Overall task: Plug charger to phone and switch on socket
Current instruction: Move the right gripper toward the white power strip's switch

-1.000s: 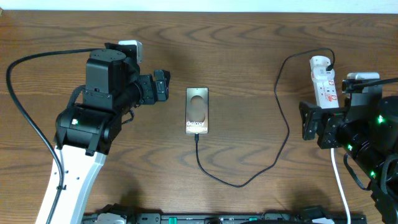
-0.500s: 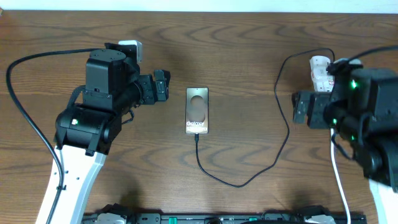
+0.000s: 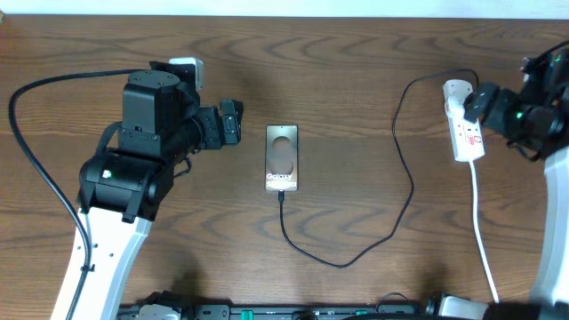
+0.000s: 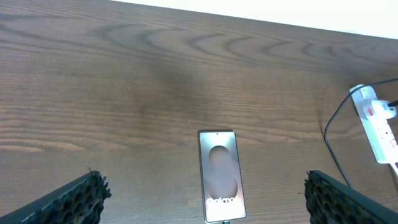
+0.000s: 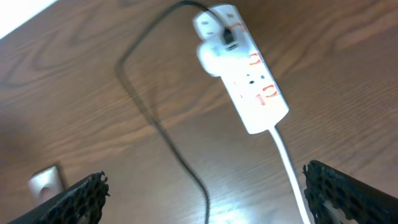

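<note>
The phone (image 3: 282,157) lies face up mid-table, its "Galaxy" screen lit; it also shows in the left wrist view (image 4: 221,177). The thin black charger cable (image 3: 404,209) meets the phone's bottom edge, loops toward the front and runs up to the white socket strip (image 3: 465,124) at the right. My left gripper (image 3: 233,122) hangs open to the left of the phone, which sits between its fingers in the wrist view. My right gripper (image 3: 480,100) is open beside the strip's far end. In the right wrist view the strip (image 5: 245,68) lies ahead of the gripper's spread fingers (image 5: 326,186).
The strip's white cord (image 3: 480,231) runs toward the front edge at the right. A thick black robot cable (image 3: 31,151) arcs round the left arm. The table's far edge meets a pale wall.
The right arm has swung back and to the right, off the strip's near half, which now shows whole. The left arm, phone and cable have not moved.
</note>
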